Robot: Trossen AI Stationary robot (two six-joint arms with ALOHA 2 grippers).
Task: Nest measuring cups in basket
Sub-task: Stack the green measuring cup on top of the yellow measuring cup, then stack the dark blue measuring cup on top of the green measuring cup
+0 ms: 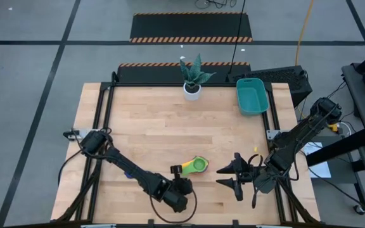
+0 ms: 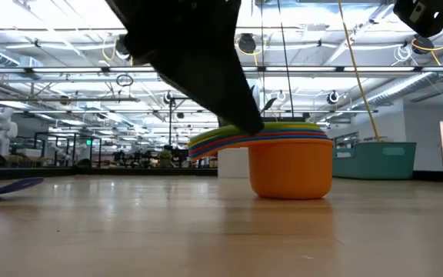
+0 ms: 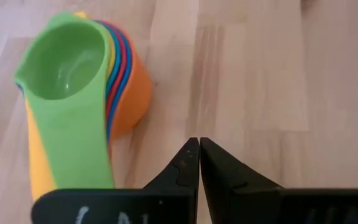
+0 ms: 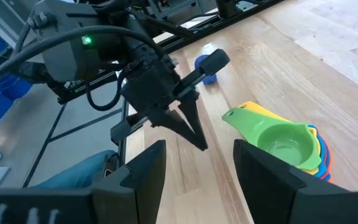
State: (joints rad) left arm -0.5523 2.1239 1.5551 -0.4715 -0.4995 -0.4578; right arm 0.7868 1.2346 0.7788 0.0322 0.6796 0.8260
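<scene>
Several measuring cups stand nested in one stack (image 1: 196, 166), green on top and orange outermost. The stack rests on the orange cup's base (image 2: 291, 171) near the table's near edge, handles toward the left arm. A single blue cup (image 4: 205, 67) lies apart behind the left gripper, and its handle (image 2: 6, 187) also shows in the low view. My left gripper (image 3: 199, 148) is shut and points down at the table just beside the stack's handles (image 3: 67, 149), touching nothing I can see. My right gripper (image 1: 230, 174) is open, right of the stack and aimed at it (image 4: 284, 143). The teal basket (image 1: 252, 96) sits at the far right.
A white pot with a plant (image 1: 192, 88) stands at the table's far edge, left of the basket. Bare wooden tabletop (image 1: 170, 126) lies between the stack and the basket. Black frame rails (image 1: 103, 114) run along the table's sides.
</scene>
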